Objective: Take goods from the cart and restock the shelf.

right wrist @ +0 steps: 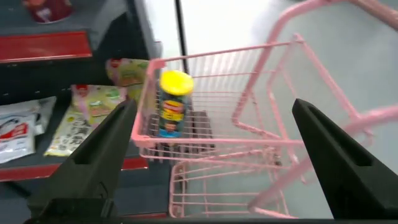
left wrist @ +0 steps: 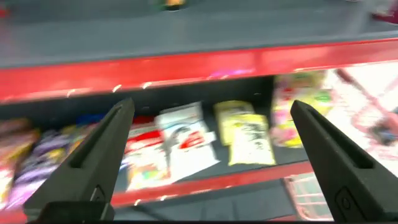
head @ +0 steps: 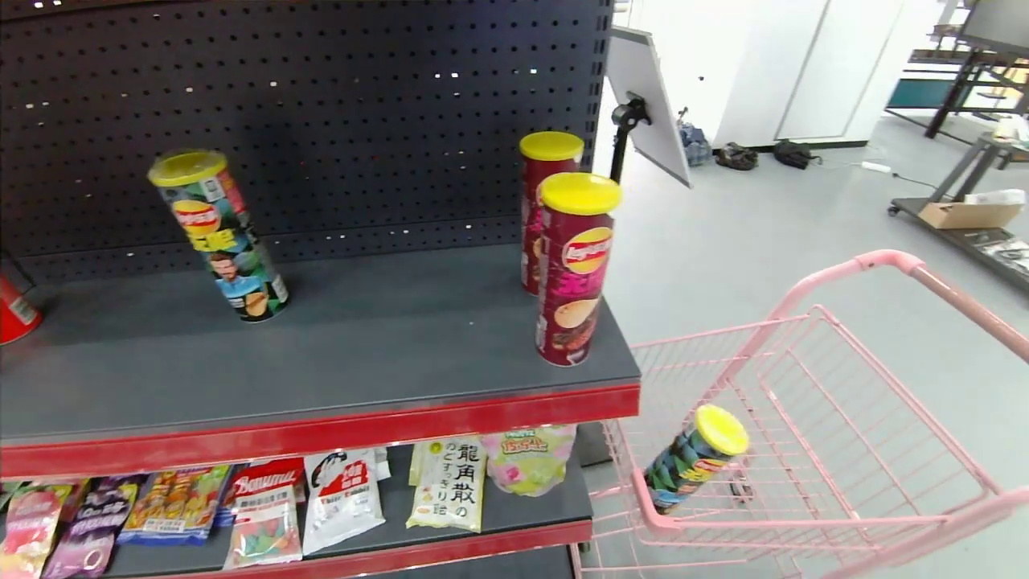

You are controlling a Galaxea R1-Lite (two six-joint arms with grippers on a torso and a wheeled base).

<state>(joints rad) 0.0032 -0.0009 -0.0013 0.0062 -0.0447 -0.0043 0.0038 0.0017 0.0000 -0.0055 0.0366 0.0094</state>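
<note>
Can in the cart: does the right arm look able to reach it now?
Probably yes. The right gripper is open, facing the can, which leans in a corner of the cart. The cart is open on top; only its wire rim stands between, so come from above.

Bright and even, lit from overhead. Brightest on the pale floor (head: 723, 241) and the white wall (head: 772, 64) at the right. Dark across the pegboard (head: 321, 121), pricked by small points of light through a few holes. Dimmer toward the back of the shelf (head: 338, 346), with only soft, faint shadow at the foot of the tubes (head: 572, 273). Shaded beneath it, over the packets (head: 338, 498) (still plain enough to tell apart). Mild sheen on the yellow lids (head: 579, 193). White glints along the red edge (left wrist: 186, 65) in the left wrist view. Bowed toward the borders of the head view: left tube (head: 219, 233) leaning, cart (head: 888, 260) rails splayed.
</note>
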